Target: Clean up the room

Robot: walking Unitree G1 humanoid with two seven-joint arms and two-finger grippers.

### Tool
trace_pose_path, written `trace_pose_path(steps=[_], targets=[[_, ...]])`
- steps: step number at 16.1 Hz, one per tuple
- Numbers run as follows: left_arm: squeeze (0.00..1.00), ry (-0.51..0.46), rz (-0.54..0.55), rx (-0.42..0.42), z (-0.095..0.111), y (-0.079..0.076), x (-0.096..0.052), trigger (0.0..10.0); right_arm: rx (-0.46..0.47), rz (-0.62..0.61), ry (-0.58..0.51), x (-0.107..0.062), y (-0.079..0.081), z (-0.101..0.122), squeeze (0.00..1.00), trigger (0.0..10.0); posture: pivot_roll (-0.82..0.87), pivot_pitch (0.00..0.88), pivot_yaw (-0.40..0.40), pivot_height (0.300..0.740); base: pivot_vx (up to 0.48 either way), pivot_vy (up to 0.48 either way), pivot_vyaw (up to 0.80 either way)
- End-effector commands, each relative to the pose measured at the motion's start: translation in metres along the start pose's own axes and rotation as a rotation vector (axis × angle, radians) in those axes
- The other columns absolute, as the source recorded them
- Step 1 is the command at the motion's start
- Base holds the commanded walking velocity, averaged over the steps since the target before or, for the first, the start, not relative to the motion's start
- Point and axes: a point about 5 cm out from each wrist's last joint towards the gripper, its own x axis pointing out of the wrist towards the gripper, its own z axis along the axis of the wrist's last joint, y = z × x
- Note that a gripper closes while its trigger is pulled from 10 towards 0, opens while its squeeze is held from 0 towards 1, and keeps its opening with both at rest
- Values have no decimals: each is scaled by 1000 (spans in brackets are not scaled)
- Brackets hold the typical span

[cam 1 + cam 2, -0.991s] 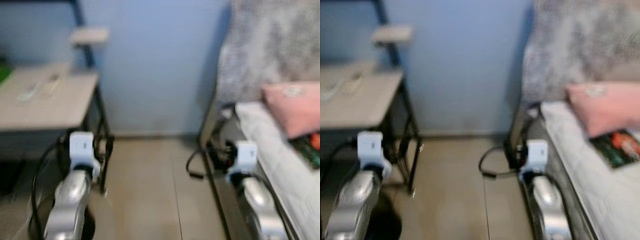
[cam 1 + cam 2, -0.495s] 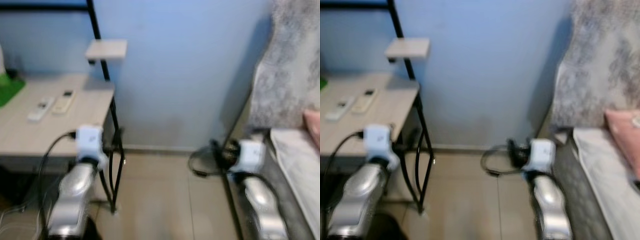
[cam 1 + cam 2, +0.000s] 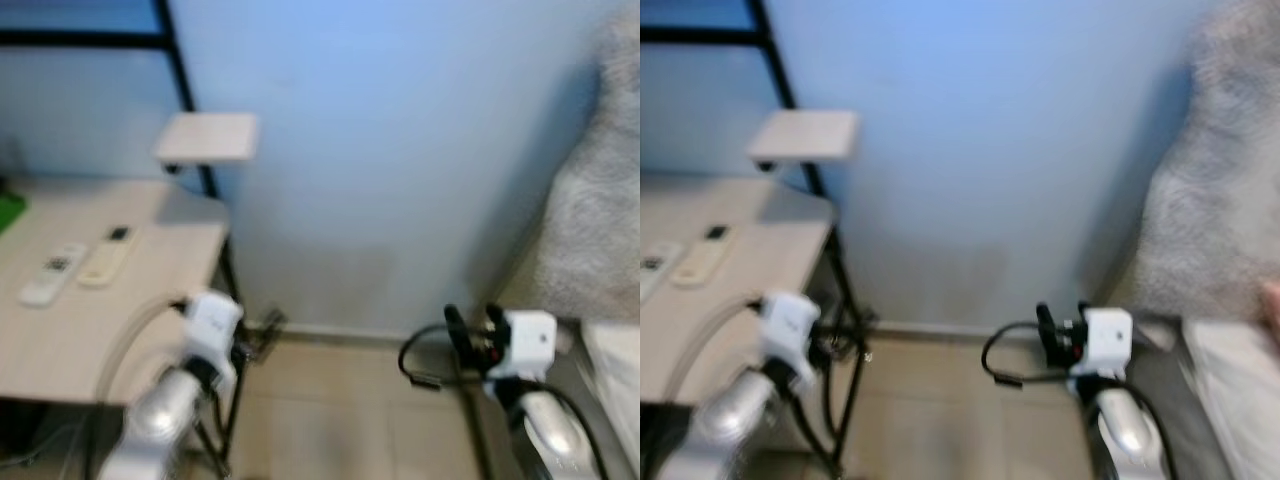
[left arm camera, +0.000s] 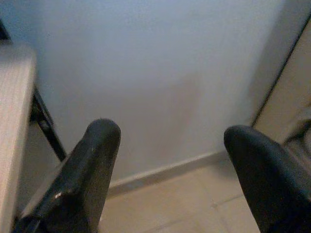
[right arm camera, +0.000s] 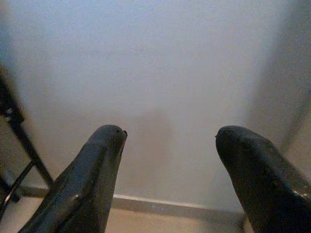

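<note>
**Both hands empty, I look along the wall for something to tidy**

I keep both arms low and forward in front of the body, because nothing is carried now and this pose keeps them away from the furniture. The left hand [image 4: 167, 160] has its two black fingers [image 4: 92, 165] spread wide with nothing between them; its wrist view looks at the pale blue wall [image 3: 400, 150] and the baseboard. The right hand [image 5: 170, 170] is spread the same way and also holds nothing, and it points to the same wall.

The head view is blurred, so small things are hard to read. On my left stands the tabletop [image 3: 100, 310], light wood on a black metal frame [image 3: 190, 90]. Two remote controls [image 3: 80, 270] lie side by side on it, near its middle, well apart from my left hand. I judge these are the nearest things that the cleaning could concern, but I cannot tell whether they must be moved. A small shelf [image 3: 208, 137] is fixed on the frame above the tabletop corner. At the far left edge there is something green [image 3: 8, 212], too blurred to name.

On my right is the bed [image 3: 610, 350] with a grey fuzzy blanket [image 3: 600, 220] hanging against the wall. The tiled floor [image 3: 330, 420] between bed and tabletop is where I can step.
</note>
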Motion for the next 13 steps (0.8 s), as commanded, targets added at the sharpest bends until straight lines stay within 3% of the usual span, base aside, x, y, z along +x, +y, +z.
trace_pose_path(steps=[1, 4, 6, 13], targets=[[0, -74, 13, -41, 13, 0, 3, 10000, -23, -15, 12, -5, -2, 0, 0, 10000, -36, 0, 13, 740, 0, 0, 0], [0, -165, 33, -59, 25, 1, 7, 10000, -17, -34, -2, -4, -2, 2, 0, 10000, -44, 0, 21, 740, 0, 0, 0], [0, -160, 54, -72, 22, 7, 2, 10000, -31, -37, 9, -9, -5, 4, 0, 10000, -50, 0, 21, 740, 0, 0, 0], [0, -142, 24, -91, 18, 5, 4, 10000, -49, -55, 24, -7, -8, 4, 0, 10000, -52, 0, 25, 740, 0, 0, 0]])
